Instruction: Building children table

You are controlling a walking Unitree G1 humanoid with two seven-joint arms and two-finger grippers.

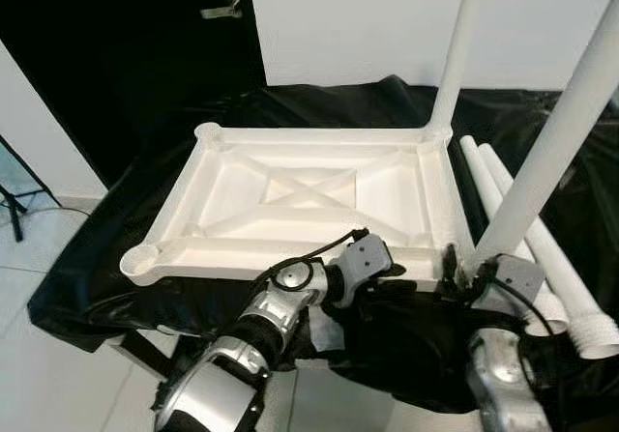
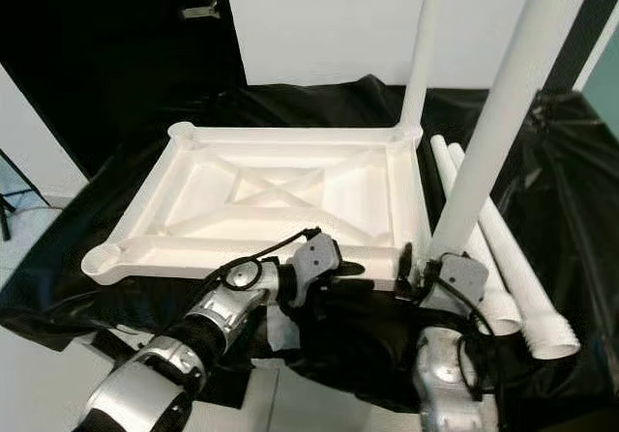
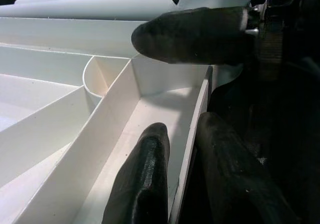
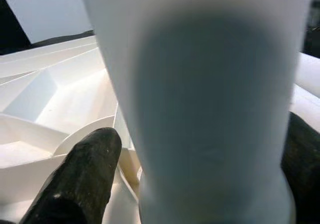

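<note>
Nearest the white tabletop [image 1: 309,195], we see our two silver arms, ribbed with black bands at the joints. Each wrist carries a grey box housing with small dark screws, and a thin black cable loops over the left one. Both grippers end in long, matte black, rounded fingers [image 3: 142,184].

A black cloth [image 1: 116,258] covers the surface, a door handle [image 1: 224,8] behind it.

Upturned white tabletop [image 1: 309,195]; two upright legs [image 1: 551,152]
</note>
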